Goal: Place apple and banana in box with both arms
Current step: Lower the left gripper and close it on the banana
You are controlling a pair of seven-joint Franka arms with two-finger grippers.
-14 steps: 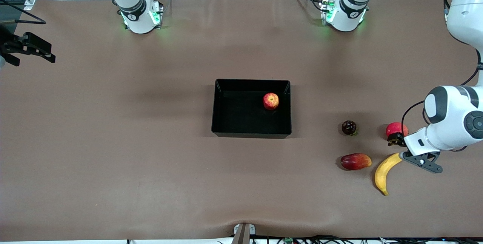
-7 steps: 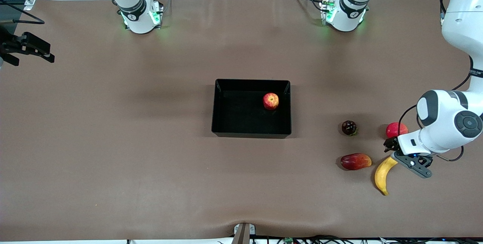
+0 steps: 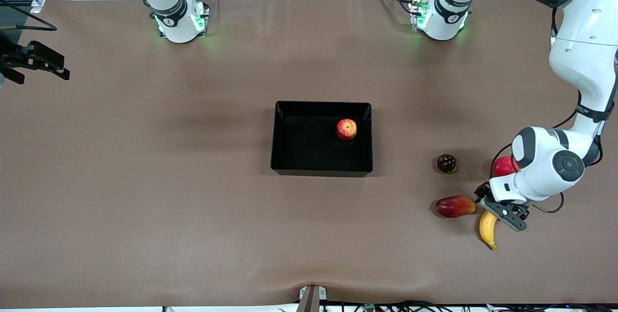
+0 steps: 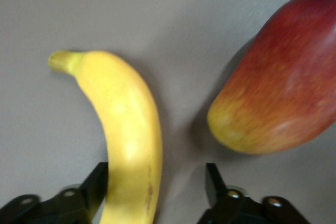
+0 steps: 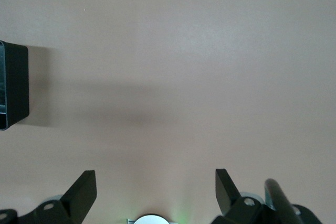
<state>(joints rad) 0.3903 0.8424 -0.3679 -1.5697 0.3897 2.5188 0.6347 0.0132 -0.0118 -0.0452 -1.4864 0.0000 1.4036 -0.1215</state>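
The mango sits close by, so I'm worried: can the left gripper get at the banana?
Probably yes. The left gripper is open with the banana between its fingers; the mango lies beside it, apart.

the apple (image 3: 346, 129), small, round and red with yellow streaks, is seen resting inside the box (image 3: 289, 162), close to the wall toward the left arm's end. the box, a shallow black rectangular tray, is set at the middle of the surface (image 3: 145, 181). the banana (image 3: 487, 231), long, curved and yellow, lies flat toward the left arm's end, nearer the front camera than the box, partly covered from above.
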